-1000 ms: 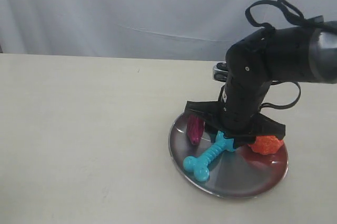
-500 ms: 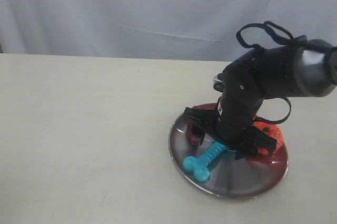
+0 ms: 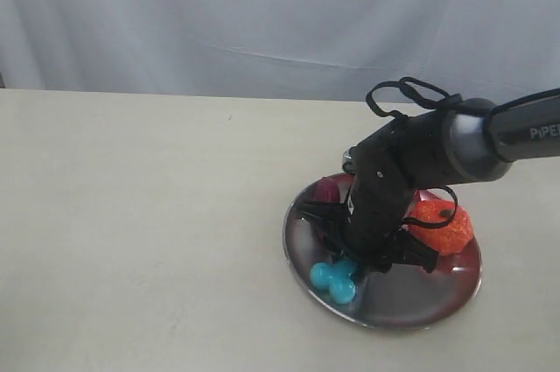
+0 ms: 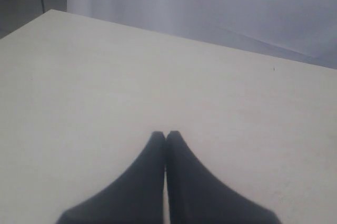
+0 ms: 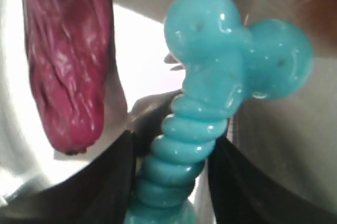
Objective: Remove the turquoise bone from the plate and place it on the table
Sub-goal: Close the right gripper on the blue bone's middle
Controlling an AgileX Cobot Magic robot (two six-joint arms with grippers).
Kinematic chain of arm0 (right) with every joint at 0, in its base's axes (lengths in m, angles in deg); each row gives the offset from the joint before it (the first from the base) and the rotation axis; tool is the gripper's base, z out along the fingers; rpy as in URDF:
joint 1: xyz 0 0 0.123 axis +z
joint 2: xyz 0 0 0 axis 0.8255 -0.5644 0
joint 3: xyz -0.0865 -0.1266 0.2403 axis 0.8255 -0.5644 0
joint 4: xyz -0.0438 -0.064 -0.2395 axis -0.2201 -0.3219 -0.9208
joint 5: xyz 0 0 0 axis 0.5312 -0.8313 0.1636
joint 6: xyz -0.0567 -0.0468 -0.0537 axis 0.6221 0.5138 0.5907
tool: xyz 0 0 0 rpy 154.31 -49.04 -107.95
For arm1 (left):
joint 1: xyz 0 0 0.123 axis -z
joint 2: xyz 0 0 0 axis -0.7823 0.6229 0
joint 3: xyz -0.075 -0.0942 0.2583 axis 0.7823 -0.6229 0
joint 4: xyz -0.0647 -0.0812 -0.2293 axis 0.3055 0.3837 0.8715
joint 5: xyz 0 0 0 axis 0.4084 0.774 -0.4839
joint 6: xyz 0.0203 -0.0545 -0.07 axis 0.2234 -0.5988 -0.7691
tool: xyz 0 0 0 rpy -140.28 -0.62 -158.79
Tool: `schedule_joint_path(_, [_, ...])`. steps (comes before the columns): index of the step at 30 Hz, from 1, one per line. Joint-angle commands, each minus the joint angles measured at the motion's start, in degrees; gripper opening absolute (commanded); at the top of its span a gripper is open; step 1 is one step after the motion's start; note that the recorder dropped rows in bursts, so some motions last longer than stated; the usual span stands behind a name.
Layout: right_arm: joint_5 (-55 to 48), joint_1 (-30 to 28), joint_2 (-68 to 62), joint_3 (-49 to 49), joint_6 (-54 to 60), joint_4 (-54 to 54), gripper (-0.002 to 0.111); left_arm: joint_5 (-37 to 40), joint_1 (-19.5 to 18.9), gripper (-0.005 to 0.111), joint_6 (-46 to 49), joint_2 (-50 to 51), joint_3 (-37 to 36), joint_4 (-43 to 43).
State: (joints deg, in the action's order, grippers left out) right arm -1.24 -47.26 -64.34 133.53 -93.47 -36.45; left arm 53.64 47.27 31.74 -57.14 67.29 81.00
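The turquoise bone [image 3: 334,278] lies on the shiny dark plate [image 3: 398,302], with only its near knobbed end showing under the arm. My right gripper [image 3: 359,260] is down on the plate, open, its fingers straddling the ribbed shaft. In the right wrist view the bone [image 5: 226,50] runs up between the two black fingers [image 5: 105,182], with a thin gap on one side; the right gripper [image 5: 174,182] sits over the shaft. My left gripper [image 4: 166,135] is shut and empty above the pale table [image 4: 158,66]; the exterior view does not show it.
A dark purple oblong item [image 3: 328,190] lies on the plate just behind the gripper, close beside the bone [image 5: 68,60]. An orange bumpy toy [image 3: 442,225] sits on the plate's right side. The beige table [image 3: 131,214] spreads left of the plate. A white curtain hangs behind.
The right arm has lowered and swung forward over the plate, bringing its fingers down around the bone's shaft. It now hides most of the bone. The bone stays on the plate.
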Motion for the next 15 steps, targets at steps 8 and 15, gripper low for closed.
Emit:
schedule_joint_path(8, [-0.14,-0.1,-0.16,-0.18,-0.01,-0.05,0.002,-0.31,-0.26,0.0,-0.11,-0.07,-0.15,-0.36])
schedule_joint_path(15, [-1.82,-0.1,0.25,0.07,0.37,1.15,0.002,-0.31,-0.26,0.0,-0.11,-0.07,-0.15,-0.36])
